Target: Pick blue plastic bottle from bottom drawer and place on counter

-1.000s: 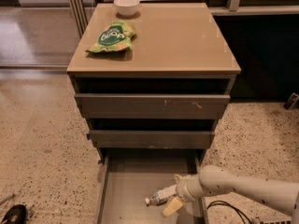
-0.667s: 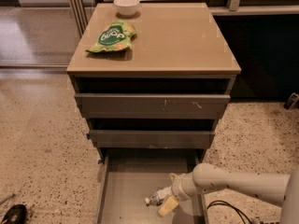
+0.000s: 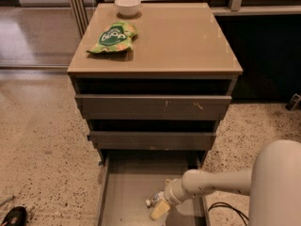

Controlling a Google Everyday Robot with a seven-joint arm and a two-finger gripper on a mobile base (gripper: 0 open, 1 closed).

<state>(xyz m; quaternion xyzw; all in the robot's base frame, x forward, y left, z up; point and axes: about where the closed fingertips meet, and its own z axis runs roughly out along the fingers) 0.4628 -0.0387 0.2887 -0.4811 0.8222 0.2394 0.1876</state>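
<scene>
Lying on the bottom drawer (image 3: pixel 126 192) floor, the blue plastic bottle (image 3: pixel 152 201) looks light, slick, squashable; take its mid-body. The pincer (image 3: pixel 160 208) is right at it; apart, not clamped

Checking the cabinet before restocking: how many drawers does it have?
3: top drawer under the counter, middle drawer below it, bottom drawer pulled out, with the tool inside it by the blue plastic bottle.
</scene>
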